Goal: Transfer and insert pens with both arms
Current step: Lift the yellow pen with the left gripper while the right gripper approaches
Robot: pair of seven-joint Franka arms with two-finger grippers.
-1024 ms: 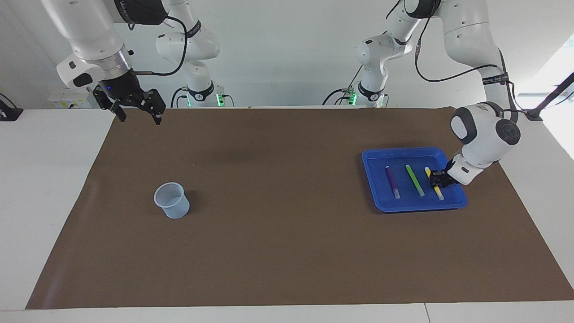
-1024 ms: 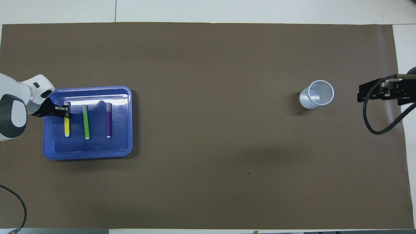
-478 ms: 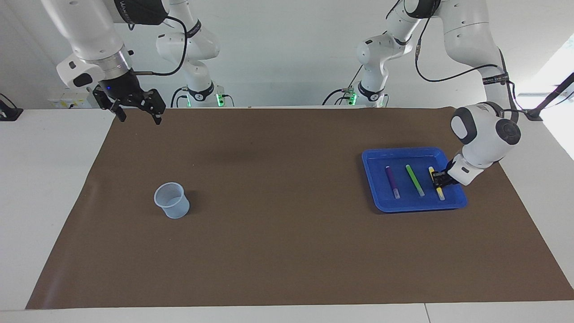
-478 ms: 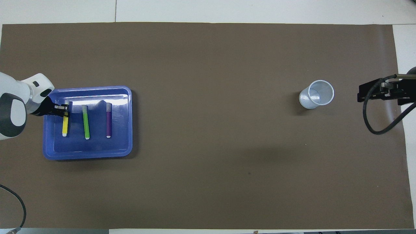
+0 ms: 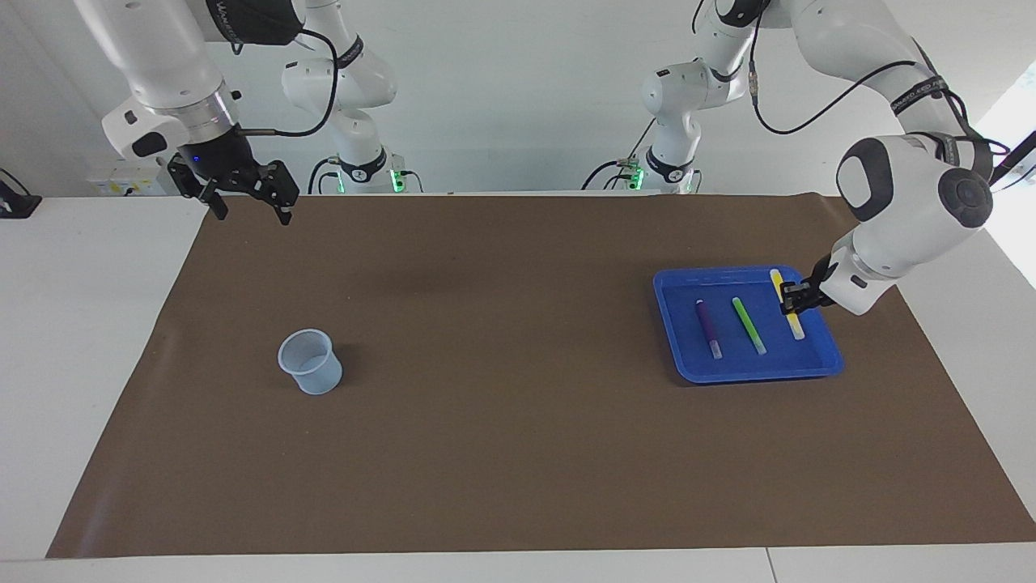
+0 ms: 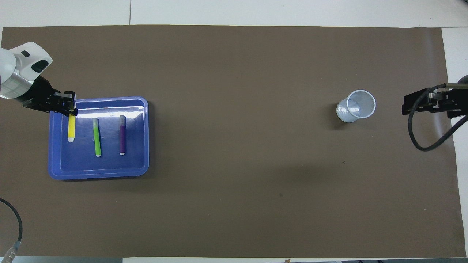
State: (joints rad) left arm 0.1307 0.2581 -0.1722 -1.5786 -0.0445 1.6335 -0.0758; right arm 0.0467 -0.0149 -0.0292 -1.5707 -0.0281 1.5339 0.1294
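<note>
My left gripper (image 5: 793,298) is shut on the yellow pen (image 5: 797,326) near its middle and holds it lifted over the blue tray's (image 5: 761,371) edge toward the left arm's end of the table. In the overhead view the left gripper (image 6: 69,106) and the yellow pen (image 6: 71,128) are over the same tray edge (image 6: 98,174). The green pen (image 5: 749,325) (image 6: 97,137) and the purple pen (image 5: 707,326) (image 6: 122,135) lie side by side in the tray. My right gripper (image 5: 251,209) (image 6: 413,104) is open and empty, and waits in the air over the mat at the right arm's end.
A clear plastic cup (image 5: 309,362) (image 6: 356,106) stands upright on the brown mat toward the right arm's end of the table. The white bases of my two arms, with green lights (image 5: 356,162), stand at the robots' edge of the table.
My left gripper has risen with the yellow pen, lifting it off the tray floor and toward the tray's edge. The right arm has not moved.
</note>
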